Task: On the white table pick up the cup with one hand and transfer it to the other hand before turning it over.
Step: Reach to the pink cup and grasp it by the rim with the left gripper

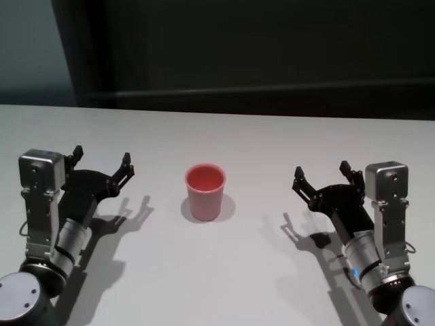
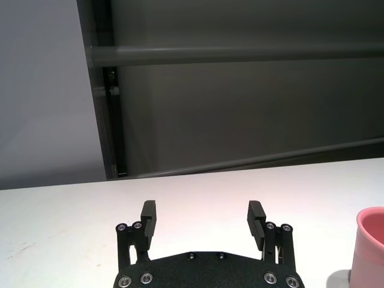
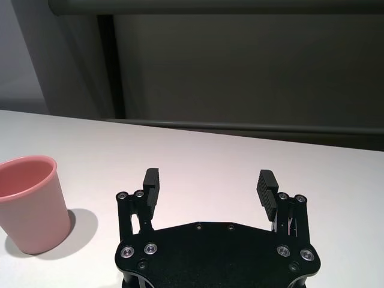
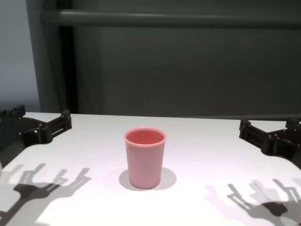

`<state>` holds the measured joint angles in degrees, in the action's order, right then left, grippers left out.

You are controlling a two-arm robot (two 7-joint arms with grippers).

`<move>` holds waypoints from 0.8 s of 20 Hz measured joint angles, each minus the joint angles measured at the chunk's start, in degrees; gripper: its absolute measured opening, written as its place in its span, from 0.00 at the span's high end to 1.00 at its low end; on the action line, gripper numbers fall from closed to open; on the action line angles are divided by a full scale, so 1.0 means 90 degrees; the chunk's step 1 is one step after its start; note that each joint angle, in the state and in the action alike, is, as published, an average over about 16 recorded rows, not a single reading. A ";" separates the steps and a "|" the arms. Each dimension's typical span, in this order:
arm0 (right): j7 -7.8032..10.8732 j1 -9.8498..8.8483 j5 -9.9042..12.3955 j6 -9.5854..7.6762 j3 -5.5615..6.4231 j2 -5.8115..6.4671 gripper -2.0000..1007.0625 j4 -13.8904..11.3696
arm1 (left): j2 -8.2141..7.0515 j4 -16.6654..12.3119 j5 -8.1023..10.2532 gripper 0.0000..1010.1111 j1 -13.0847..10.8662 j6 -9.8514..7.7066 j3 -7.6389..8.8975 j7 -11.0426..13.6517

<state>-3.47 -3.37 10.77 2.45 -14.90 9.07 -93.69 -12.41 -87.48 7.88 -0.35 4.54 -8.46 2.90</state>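
The salmon-pink cup [image 1: 205, 193] stands upright, mouth up, in the middle of the white table [image 1: 224, 136]; it also shows in the chest view [image 4: 145, 157] and at the edge of both wrist views [image 2: 372, 246] [image 3: 29, 204]. My left gripper [image 1: 102, 160] hovers open well to the cup's left with nothing between its fingers [image 2: 148, 217]. On the opposite side, my right gripper [image 1: 321, 174] is open and empty too, well to the cup's right, its fingers [image 3: 267, 187] spread wide. Neither gripper touches the cup.
A dark wall with horizontal rails [image 4: 169, 20] rises behind the table's far edge. Both arms cast shadows [image 4: 44, 181] on the tabletop near the front.
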 joint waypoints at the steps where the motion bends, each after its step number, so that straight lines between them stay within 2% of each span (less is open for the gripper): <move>1: 0.0000 0.0000 0.0000 0.0000 0.0000 0.0000 0.01 0.0000 | 0.0000 0.0000 0.0000 0.01 0.0000 0.0000 0.0000 0.0000; 16: 0.0000 0.0000 0.0000 0.0000 0.0000 0.0000 0.01 0.0000 | 0.0000 0.0000 0.0000 0.01 0.0000 0.0000 0.0000 0.0000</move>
<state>-3.47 -3.37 10.77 2.45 -14.90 9.07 -93.69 -12.41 -87.48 7.88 -0.35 4.54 -8.46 2.90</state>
